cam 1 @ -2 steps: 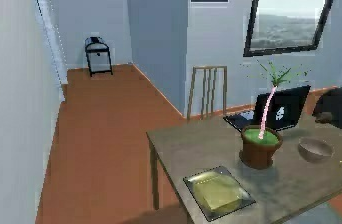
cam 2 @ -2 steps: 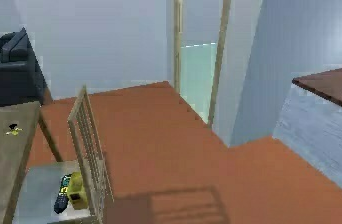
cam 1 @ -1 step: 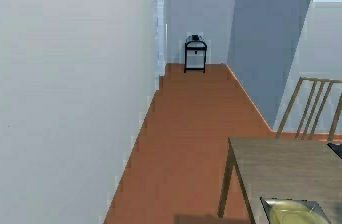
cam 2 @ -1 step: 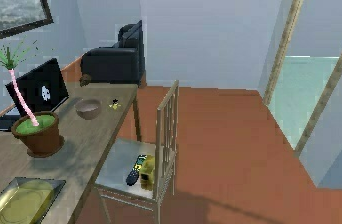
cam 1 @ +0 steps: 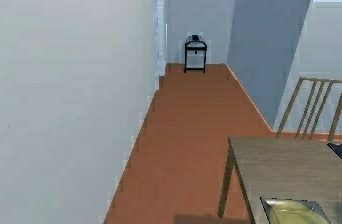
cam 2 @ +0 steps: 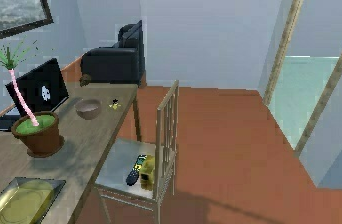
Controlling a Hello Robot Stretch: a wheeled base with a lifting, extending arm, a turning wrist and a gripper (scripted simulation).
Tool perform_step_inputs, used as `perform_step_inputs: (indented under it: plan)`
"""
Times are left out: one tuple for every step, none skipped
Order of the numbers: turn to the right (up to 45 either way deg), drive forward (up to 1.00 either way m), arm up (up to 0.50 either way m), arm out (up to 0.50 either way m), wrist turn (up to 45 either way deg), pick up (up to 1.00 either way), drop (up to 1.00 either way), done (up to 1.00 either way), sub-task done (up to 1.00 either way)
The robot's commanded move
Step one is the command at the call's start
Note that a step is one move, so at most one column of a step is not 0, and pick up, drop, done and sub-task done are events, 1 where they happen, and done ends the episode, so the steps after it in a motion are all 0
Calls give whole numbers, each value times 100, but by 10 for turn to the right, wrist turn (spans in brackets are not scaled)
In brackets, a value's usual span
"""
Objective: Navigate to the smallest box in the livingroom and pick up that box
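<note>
Chair point(cam 2: 165, 128) beside table point(cam 2: 101, 135) bearing potted plant point(cam 2: 39, 133).

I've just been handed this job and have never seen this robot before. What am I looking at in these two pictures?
The machine is a wheeled robot with one arm that lifts and reaches out sideways.

The forward view comes from a camera looking ahead and slightly down. It shows a hallway with a red-brown floor, a small dark stand at its far end, and a wooden table at the lower right.

The arm side view looks out to the side where the arm reaches. There, a table carries a potted plant, a laptop, a bowl and a metal tray. Beside it, a wooden chair has a small yellow thing on its seat. A dark armchair stands beyond.
</note>
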Motion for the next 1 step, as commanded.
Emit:
perform_step_inputs:
  plan:
    - [0, 0, 8, 0, 0, 0, 0, 0, 0]
